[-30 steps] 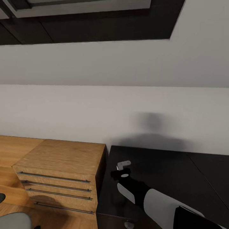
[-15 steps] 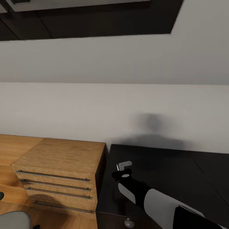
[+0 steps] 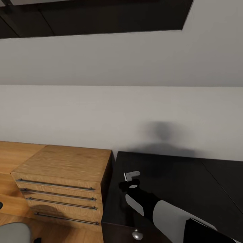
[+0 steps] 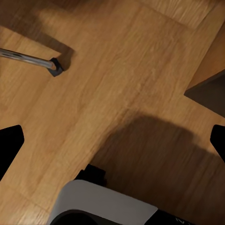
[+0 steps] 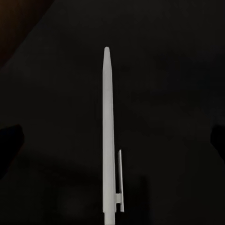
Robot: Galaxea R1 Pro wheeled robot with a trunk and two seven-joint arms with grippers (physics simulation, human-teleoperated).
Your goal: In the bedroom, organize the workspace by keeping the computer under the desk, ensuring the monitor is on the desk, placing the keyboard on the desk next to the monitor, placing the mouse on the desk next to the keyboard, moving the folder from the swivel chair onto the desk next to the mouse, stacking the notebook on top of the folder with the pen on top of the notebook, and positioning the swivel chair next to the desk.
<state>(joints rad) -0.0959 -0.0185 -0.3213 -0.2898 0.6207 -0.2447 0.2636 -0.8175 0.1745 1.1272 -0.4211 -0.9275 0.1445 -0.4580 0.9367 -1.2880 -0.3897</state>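
Observation:
My right arm reaches over the glossy black desk point(image 3: 175, 179) near its left end, with the right gripper point(image 3: 130, 176) low above the top. A thin silvery-white pen point(image 5: 108, 136) lies lengthwise midway between the two dark fingertips point(image 5: 9, 140), which stand wide apart and touch nothing; a white sliver of the pen point(image 3: 125, 176) shows beside the gripper. My left gripper point(image 4: 112, 140) is open over bare wood floor, close to a chrome leg point(image 4: 28, 60) of the swivel chair. The chair's grey seat point(image 3: 13, 233) peeks in at the lower left.
A light wooden drawer unit point(image 3: 64, 179) with bar handles stands against the desk's left end. A round silver knob point(image 3: 136, 234) marks the desk front. A grey wall and sloped ceiling with a dark skylight point(image 3: 101, 17) rise behind.
The whole head picture has slid slightly as the camera moved. The right arm and the pen sliver keep the same place over the desk.

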